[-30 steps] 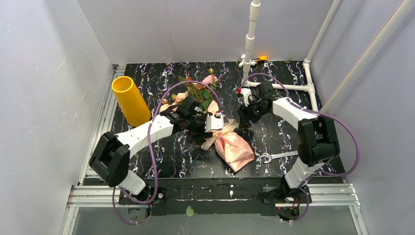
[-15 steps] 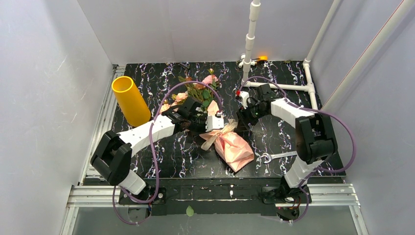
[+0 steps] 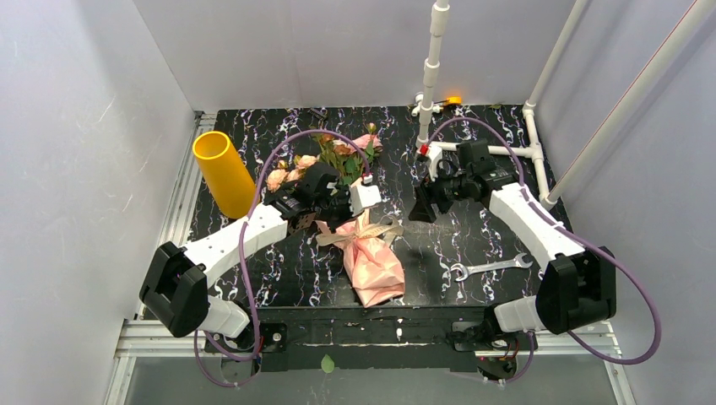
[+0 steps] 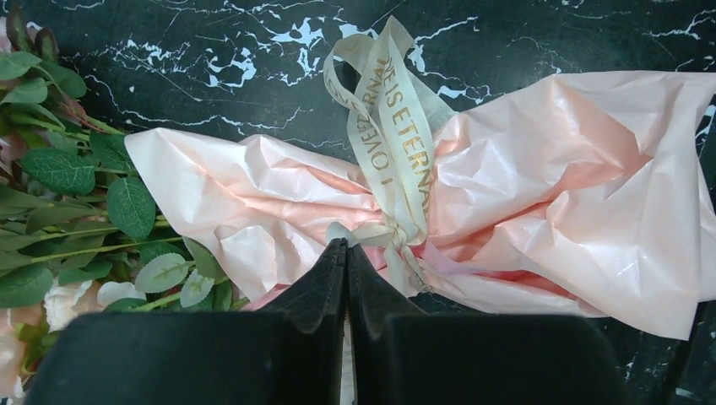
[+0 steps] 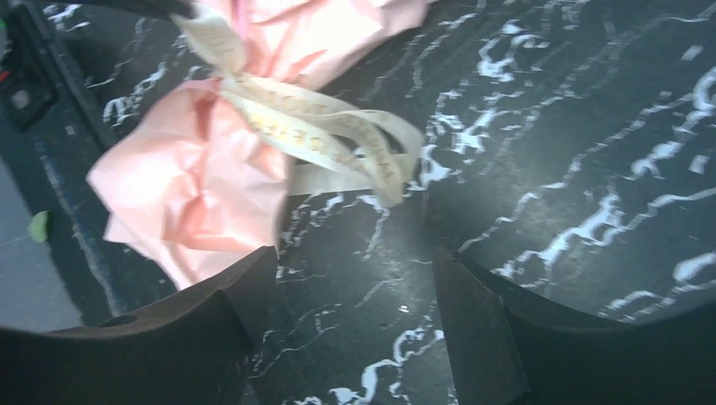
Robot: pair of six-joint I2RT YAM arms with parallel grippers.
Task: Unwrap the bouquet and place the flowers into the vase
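The bouquet (image 3: 371, 261) lies mid-table, its crinkled pink paper (image 4: 540, 186) tied at the waist with a beige ribbon (image 4: 393, 143). The flowers (image 3: 333, 156), pink and cream roses with green leaves (image 4: 67, 169), stick out of the far end. My left gripper (image 4: 346, 245) is shut on a ribbon end right at the knot. Open and empty, my right gripper (image 5: 355, 261) hovers over bare tabletop just right of the ribbon loops (image 5: 329, 135) and the paper (image 5: 194, 194); in the top view it (image 3: 420, 211) is right of the bouquet. The yellow vase (image 3: 224, 173) stands upright at the far left.
A metal wrench (image 3: 490, 267) lies on the black marbled table right of the bouquet. White pipes (image 3: 432, 63) rise at the back, with another pipe (image 3: 507, 150) running along the table to the right. Grey walls enclose the table.
My left gripper closed on the ribbon, and the bouquet shifted left, its wrapped end swinging toward the near edge. The right gripper rose and stays open.
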